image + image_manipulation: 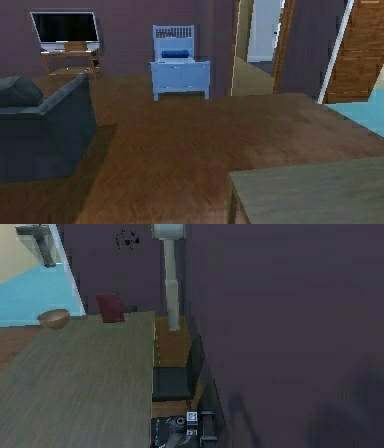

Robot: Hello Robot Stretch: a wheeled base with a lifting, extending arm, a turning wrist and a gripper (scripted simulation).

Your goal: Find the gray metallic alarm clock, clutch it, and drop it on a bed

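The small white square (190, 417) at the arm's (207, 437) end bears black marks too small to read, and the dark round ornament (125, 238) on the wall beyond the counter's (70, 384) far end is hard to make out. The pincer (168, 432) sits low just off the counter's near corner. It is cut by the picture's bottom edge and dark against dark, so I cannot tell how its fingers stand or whether it has hold of anything. I cannot tell where the alarm clock is. On the counter's far left corner rests a tan bowl (53, 318), and a dark red shape (108, 306) stands on the counter top at the far edge. A dark chair (180, 382) is tucked against the counter's side, partly hidden by the top, and a white floor lamp (171, 264) stands beyond it, its shade clipped at the top. The bed (180, 70), small and blue with a white slatted headboard and a blue pillow (175, 53), stands well apart from the counter against the far purple wall (125, 30). Across the brown wooden floor (170, 140) from the counter sits a dark sofa (45, 125), cut off at the edge. A television (64, 27) on a wooden stand (68, 58) stands behind the sofa. Beyond the counter's far side lie an open doorway (262, 40) and a wooden door (360, 60).
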